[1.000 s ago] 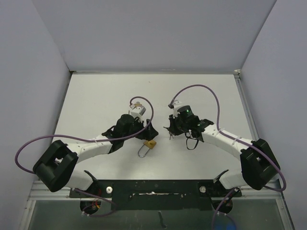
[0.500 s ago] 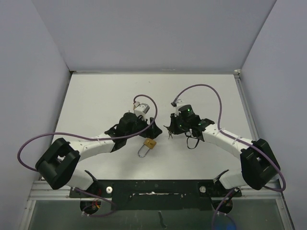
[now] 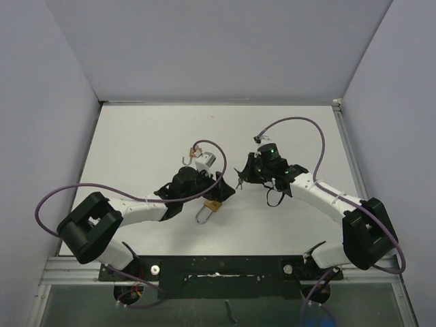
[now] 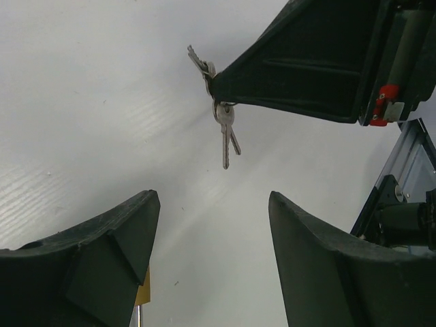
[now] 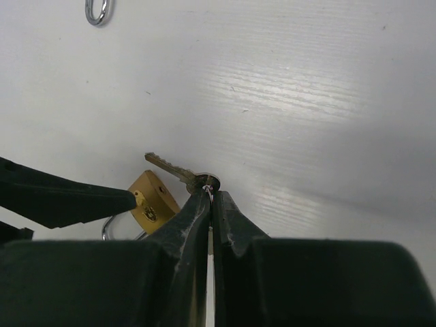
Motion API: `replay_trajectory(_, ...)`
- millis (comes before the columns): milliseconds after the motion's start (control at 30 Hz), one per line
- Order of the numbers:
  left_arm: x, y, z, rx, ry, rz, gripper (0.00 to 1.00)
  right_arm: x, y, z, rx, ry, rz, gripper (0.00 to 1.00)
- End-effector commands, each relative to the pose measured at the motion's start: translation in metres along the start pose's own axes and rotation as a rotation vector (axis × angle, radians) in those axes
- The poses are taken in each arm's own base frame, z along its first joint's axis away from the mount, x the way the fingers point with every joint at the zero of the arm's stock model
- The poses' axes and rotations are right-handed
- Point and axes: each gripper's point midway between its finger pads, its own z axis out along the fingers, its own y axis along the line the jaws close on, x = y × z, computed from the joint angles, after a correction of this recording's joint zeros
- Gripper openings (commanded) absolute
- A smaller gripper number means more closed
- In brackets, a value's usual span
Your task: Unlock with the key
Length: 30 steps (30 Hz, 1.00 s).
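Observation:
A brass padlock (image 3: 213, 204) with a steel shackle (image 3: 202, 216) lies flat on the white table. My left gripper (image 3: 218, 189) is open and empty just over the lock's far end. In the left wrist view (image 4: 212, 194) only a yellow corner of the lock (image 4: 142, 296) shows by the left finger. My right gripper (image 3: 239, 180) is shut on a bunch of keys (image 4: 223, 136), to the right of the lock. In the right wrist view one key (image 5: 170, 167) sticks out of the shut fingertips (image 5: 211, 194), pointing left above the padlock (image 5: 151, 203). Two more keys hang below.
Purple cables loop off both arms above the table (image 3: 136, 143). The shackle of a second padlock lies on the table at the far edge of the right wrist view. The black rail (image 3: 218, 267) with both arm bases runs along the near edge.
My left gripper has moved right, closer over the padlock. My right wrist has lifted and swung back, with the keys still held next to the lock.

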Motion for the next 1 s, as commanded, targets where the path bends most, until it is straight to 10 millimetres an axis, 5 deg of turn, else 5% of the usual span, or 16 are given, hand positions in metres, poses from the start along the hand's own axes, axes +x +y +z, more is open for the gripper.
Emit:
replay_trajectory(0, -0.009, -0.02, 0.008, 0.092, -0.066, -0.016, 0.63, -0.035, 0.019, -0.008, -0.052, -0.091, 0.059, 0.0)
replay_trajectory(967, -0.011, -0.024, 0.015, 0.156, -0.157, -0.063, 0.47, -0.035, 0.031, -0.011, -0.113, -0.075, 0.101, 0.0)
